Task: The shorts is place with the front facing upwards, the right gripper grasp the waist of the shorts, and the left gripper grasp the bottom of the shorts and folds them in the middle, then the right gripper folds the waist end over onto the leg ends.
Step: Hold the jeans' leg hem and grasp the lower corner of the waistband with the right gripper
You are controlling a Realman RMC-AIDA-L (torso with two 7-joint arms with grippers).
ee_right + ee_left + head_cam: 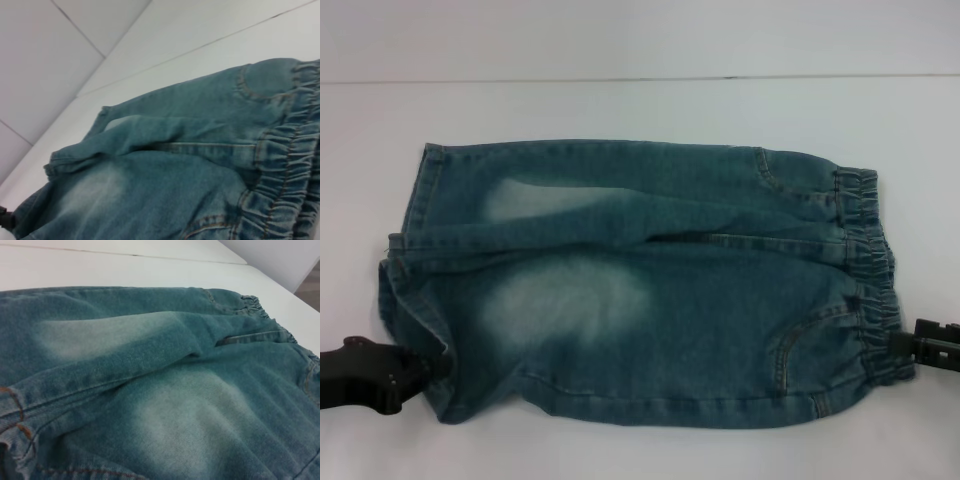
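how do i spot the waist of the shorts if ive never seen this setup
On the white table lie denim shorts. Follow them to the end by the right tool: the waist is the puckered elastic band there, unlike the flat stitched hems opposite.

Shorts (640, 290) flat on white table (640, 110)

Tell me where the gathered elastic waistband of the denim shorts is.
In the head view, the puckered elastic waistband forms the right edge of the blue-green denim shorts, with the black right gripper at its near corner.
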